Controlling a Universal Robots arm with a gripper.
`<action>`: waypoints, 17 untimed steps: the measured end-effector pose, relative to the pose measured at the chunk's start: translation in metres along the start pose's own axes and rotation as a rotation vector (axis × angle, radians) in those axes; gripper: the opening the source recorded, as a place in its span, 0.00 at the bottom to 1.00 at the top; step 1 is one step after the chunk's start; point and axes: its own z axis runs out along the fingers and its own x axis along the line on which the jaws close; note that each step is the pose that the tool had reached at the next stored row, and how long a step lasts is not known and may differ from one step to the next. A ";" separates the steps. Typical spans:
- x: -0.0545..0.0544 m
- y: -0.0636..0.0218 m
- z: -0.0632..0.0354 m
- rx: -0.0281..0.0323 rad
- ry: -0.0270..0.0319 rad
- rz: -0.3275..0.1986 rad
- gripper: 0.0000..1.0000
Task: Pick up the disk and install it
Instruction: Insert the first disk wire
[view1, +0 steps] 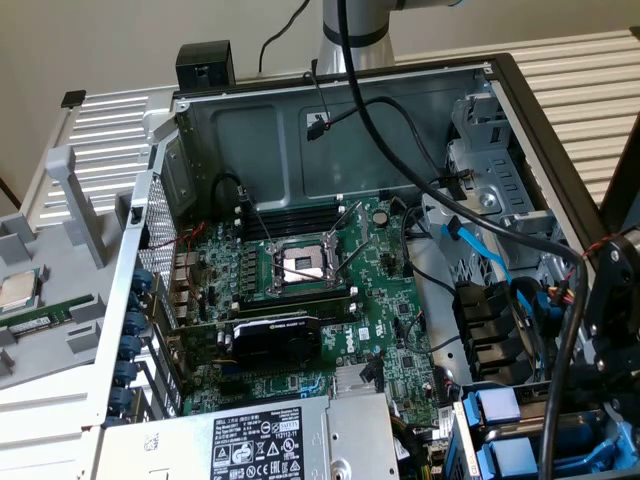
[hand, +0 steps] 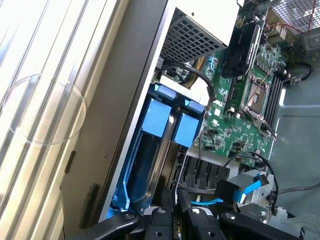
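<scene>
A small silver chip (view1: 18, 290) lies on a grey tray outside the case, to the exterior view's left of the motherboard (view1: 330, 300). A labelled power supply (view1: 270, 440) sits against the motherboard's near edge. To the motherboard's right, two blue carriers (view1: 498, 405) sit side by side in the drive bay; no disk face shows. The gripper (hand: 176, 221) hangs just beyond them, farther from the motherboard; I cannot tell whether it is open or closed.
</scene>
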 end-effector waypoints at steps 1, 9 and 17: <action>0.000 0.0000 -0.0004 0.0001 0.0000 0.000 0.16; -0.004 0.0001 -0.0030 0.0009 0.0006 0.000 0.16; -0.025 -0.0019 -0.0067 -0.0053 0.0244 0.002 0.16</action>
